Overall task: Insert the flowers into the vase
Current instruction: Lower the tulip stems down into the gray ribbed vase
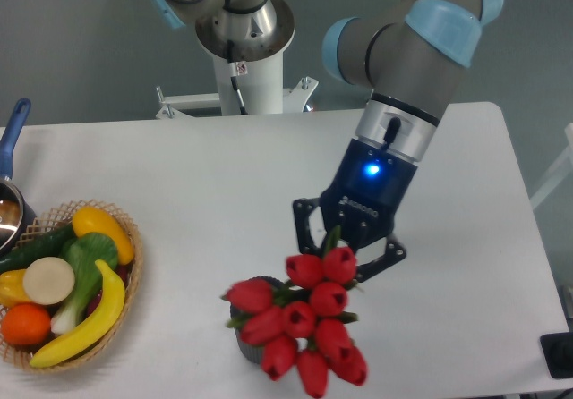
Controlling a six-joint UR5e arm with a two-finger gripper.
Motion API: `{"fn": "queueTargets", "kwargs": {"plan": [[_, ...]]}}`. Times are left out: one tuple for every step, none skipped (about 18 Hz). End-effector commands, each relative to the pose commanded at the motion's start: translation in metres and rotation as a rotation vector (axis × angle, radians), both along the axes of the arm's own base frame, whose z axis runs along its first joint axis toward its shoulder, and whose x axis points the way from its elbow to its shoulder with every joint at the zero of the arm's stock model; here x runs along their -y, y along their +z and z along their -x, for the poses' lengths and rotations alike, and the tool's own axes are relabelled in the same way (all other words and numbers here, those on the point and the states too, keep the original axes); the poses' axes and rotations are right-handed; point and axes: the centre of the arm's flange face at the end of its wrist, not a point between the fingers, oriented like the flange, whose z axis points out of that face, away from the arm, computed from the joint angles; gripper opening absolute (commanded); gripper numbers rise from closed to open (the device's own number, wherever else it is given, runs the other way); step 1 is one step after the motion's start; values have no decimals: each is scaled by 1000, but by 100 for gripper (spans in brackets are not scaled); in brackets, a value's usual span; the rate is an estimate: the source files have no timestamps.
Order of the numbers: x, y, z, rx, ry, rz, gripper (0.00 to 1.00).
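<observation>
The gripper is clenched on the stems of the flowers, which cover most of the vase. To do this well, it should probably line the stems up over the hole, then go down slowly.

One fixed cam only, set high at the front of the bench, looking down & back toward the arm base and grey wall. Mid-range: most of the bench top was in frame, near edge cut off. No 2nd view.
</observation>
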Motion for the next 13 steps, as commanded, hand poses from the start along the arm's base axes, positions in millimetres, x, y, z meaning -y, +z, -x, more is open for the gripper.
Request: {"fn": "queueTargets", "kwargs": {"plan": [[-2, 0, -2, 17, -21, -18, 0], [-3, -1, -3, 32, -44, -37, 0], [-5, -1, -2, 46, -67, -60, 0], [-7, 0, -2, 56, -84, -77, 0], [-9, -3, 0, 61, -89, -81, 0], [-11, -4, 1, 62, -92, -81, 1], [-16, -8, -1, 64, -101, -80, 1], [-19, -11, -3, 68, -107, -78, 2], [-20, -13, -3, 71, -109, -76, 3], [-23, -17, -3, 77, -112, -74, 4], [-24, -17, -5, 80, -119, -78, 4], [-25, -19, -6, 87, -125, -80, 4], [-25, -19, -6, 91, -128, -83, 5]]}}
